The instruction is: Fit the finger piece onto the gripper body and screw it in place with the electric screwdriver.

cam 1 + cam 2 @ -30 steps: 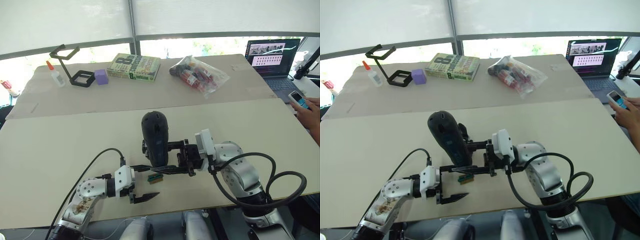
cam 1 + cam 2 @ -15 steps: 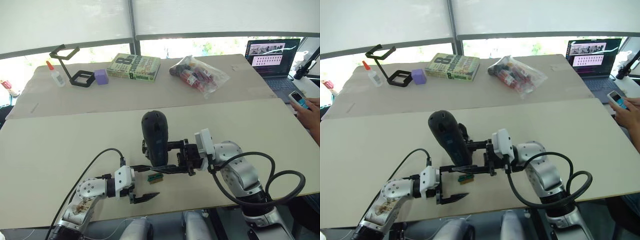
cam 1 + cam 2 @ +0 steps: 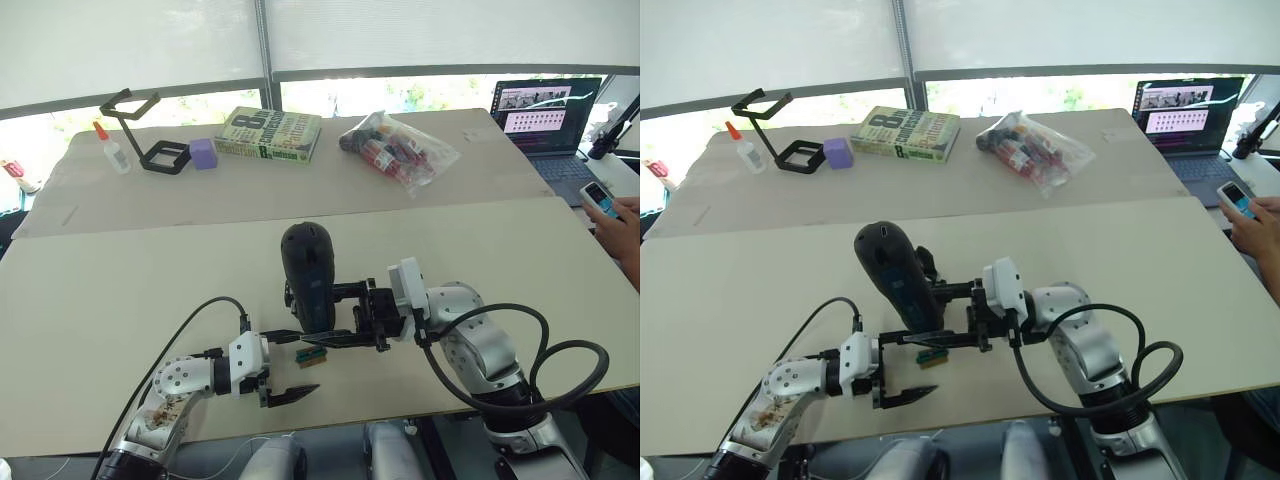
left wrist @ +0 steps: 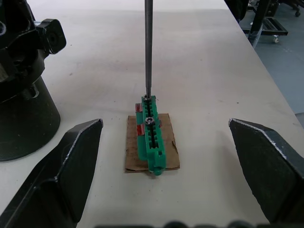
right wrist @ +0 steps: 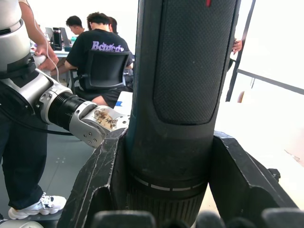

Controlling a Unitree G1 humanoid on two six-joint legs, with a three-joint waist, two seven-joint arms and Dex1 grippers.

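Your right tool [image 3: 345, 318] is clamped around the electric screwdriver [image 3: 308, 272], holding it upright over the desk [image 3: 120, 290], its thin metal bit [image 4: 148, 47] coming down onto the end of the small green block [image 4: 151, 137] that lies on a brown card. Your left tool [image 4: 168, 161] sits wide open and empty, its fingers [image 4: 71, 161] either side of that block without touching it. The gripper body [image 4: 21, 90] stands just beside the block.

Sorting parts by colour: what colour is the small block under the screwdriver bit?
Bright green block, on a brown card base; the left wrist view shows it best.
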